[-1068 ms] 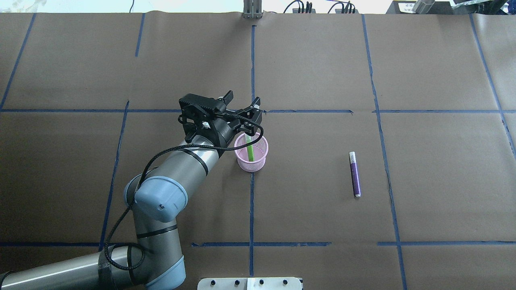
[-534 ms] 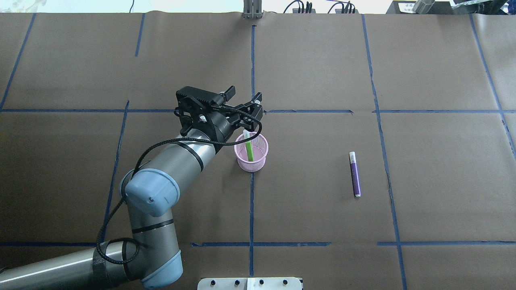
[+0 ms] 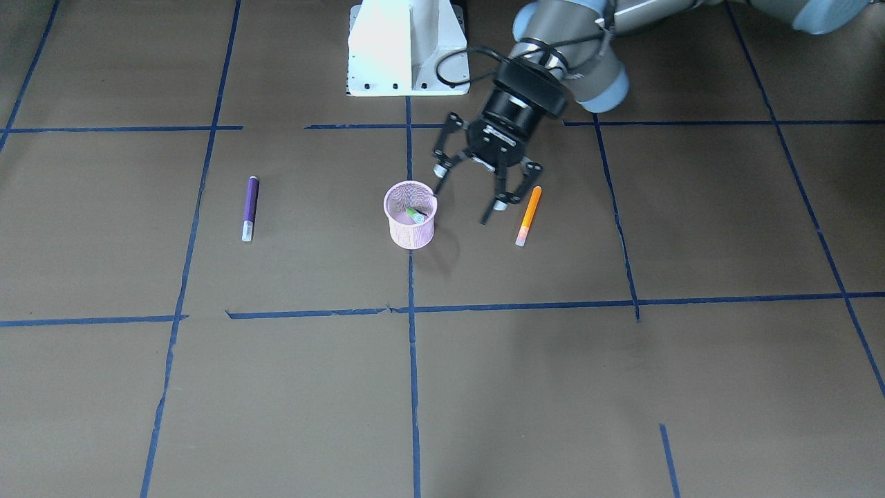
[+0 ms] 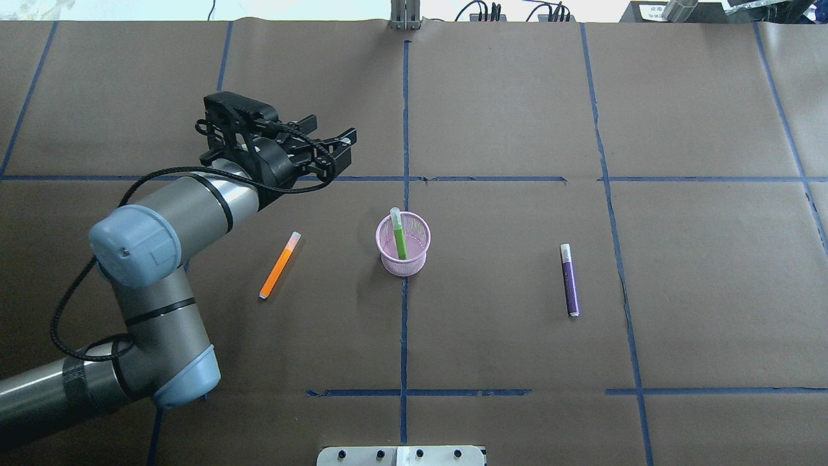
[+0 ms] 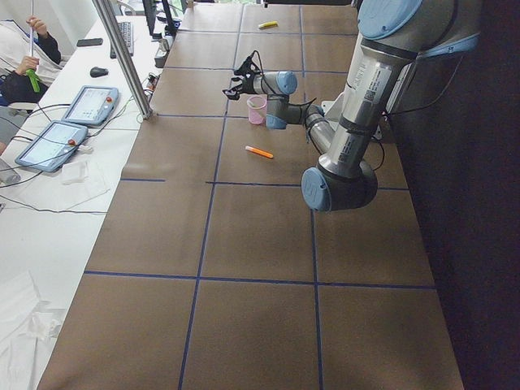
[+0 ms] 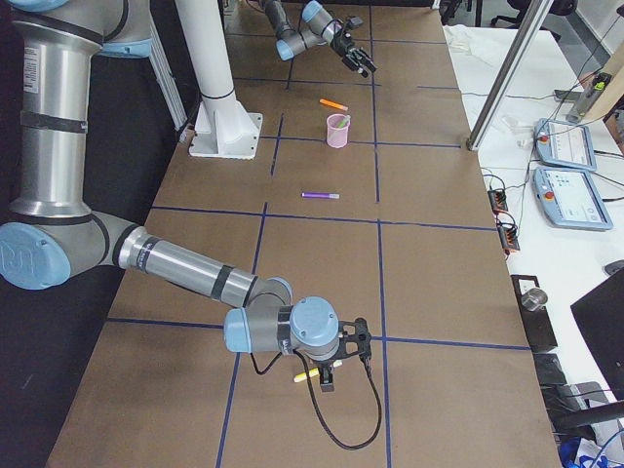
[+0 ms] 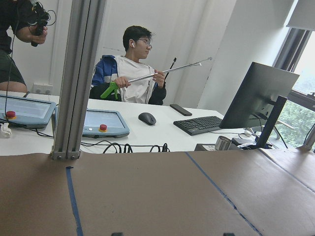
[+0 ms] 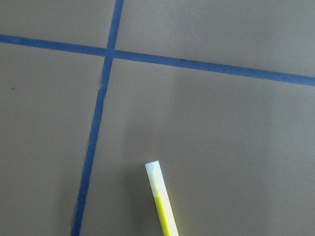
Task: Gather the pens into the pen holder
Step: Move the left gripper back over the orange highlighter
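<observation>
The green pen (image 4: 400,236) leans inside the pink pen holder (image 4: 404,265). The orange pen (image 4: 279,265) lies flat near the left gripper (image 3: 462,207), which hangs part open and holds nothing. The purple pen (image 4: 569,279) lies on the other side (well apart from the holder). The right gripper (image 6: 336,366) is by a yellow pen (image 8: 162,201); it holds nothing.

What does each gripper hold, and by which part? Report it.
The left gripper stands open and holds nothing. The right gripper shows only small in the right side view, by a yellow pen; it holds nothing.
</observation>
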### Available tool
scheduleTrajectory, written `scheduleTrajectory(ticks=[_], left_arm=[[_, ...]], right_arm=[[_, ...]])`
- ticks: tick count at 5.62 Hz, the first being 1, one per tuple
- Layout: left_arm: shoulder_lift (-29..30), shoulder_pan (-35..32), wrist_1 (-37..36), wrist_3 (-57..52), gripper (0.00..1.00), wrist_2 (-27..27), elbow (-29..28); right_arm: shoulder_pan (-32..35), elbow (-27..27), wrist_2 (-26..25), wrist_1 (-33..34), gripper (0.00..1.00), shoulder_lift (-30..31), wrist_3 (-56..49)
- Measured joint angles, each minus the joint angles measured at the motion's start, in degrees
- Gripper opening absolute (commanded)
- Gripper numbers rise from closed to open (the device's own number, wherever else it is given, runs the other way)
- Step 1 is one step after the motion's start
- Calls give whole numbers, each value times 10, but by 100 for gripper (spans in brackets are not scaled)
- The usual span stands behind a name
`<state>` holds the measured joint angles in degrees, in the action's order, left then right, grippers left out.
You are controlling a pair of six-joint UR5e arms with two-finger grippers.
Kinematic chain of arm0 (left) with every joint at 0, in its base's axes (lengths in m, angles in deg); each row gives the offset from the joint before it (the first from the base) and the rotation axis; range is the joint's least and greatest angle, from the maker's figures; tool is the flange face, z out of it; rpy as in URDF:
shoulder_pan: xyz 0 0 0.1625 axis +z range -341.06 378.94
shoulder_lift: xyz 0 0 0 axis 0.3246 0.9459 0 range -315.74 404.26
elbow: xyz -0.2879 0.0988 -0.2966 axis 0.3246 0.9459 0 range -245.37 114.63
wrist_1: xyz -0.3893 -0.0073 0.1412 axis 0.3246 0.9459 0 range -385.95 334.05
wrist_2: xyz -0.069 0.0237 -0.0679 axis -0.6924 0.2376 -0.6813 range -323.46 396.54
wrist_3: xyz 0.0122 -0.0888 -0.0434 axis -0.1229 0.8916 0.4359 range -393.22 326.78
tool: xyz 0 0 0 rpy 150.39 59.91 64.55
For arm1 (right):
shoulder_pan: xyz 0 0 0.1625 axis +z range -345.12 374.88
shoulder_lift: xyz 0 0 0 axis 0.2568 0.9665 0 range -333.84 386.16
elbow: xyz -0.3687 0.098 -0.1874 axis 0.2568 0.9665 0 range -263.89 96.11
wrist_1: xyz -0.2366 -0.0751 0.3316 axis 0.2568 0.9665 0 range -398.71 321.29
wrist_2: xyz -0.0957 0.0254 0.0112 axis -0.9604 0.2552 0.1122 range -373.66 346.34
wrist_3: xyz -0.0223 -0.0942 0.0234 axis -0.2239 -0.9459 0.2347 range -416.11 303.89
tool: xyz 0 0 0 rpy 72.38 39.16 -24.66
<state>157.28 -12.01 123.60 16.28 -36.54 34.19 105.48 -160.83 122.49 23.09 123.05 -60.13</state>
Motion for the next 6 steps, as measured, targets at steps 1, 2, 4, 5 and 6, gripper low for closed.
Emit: scheduleTrajectory(ticks=[1,2,4,5,6], left_arm=[[-35,-13,-2,4,75,-34,3],[-62,-18,-18,23,76,-75,7],[-77,-20,-159,83,76,-137,72],[-76,-18,-254,96,76,-145,119],[-75,-17,-298,100,76,-154,140]], right_arm=[[-21,33,-5,-20,100,-16,0],[-36,49,-6,-25,100,-21,1],[-58,64,-13,-27,100,-25,2],[-72,73,-24,-29,100,-32,2],[-84,86,-35,-30,99,-47,2]])
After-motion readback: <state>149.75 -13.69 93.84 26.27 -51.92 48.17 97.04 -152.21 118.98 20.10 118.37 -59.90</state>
